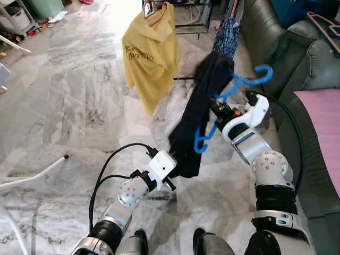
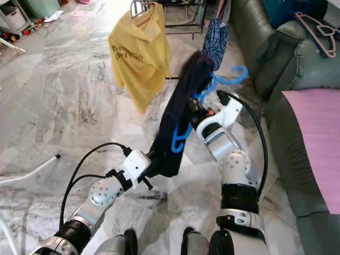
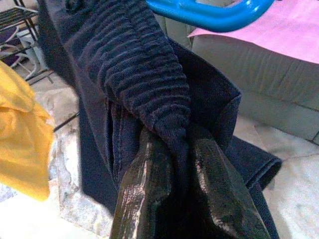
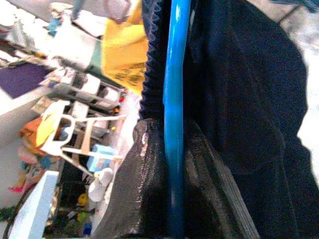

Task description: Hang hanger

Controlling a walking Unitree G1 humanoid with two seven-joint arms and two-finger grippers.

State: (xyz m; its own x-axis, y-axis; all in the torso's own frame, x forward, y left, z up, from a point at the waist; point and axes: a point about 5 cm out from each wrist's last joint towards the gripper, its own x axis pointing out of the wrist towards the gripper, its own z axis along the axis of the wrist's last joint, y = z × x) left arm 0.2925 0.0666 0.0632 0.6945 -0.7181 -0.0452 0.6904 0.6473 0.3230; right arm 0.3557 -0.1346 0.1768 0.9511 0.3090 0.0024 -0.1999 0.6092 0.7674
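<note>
blue hanger [image 4: 172, 129] between right gripper [image 4: 172, 199] jaws

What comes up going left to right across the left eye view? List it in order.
White pole on the floor → yellow shirt → dark garment, its lower edge pinched by the left gripper → blue hanger held by the right gripper → green sofa → pink cloth.

Both arms are reaching forward, raised. The left gripper [image 3: 174, 199] is pinching the dark garment [image 1: 199, 114]; the right gripper [image 4: 169, 184] is clamping the blue hanger [image 1: 234, 87].
</note>
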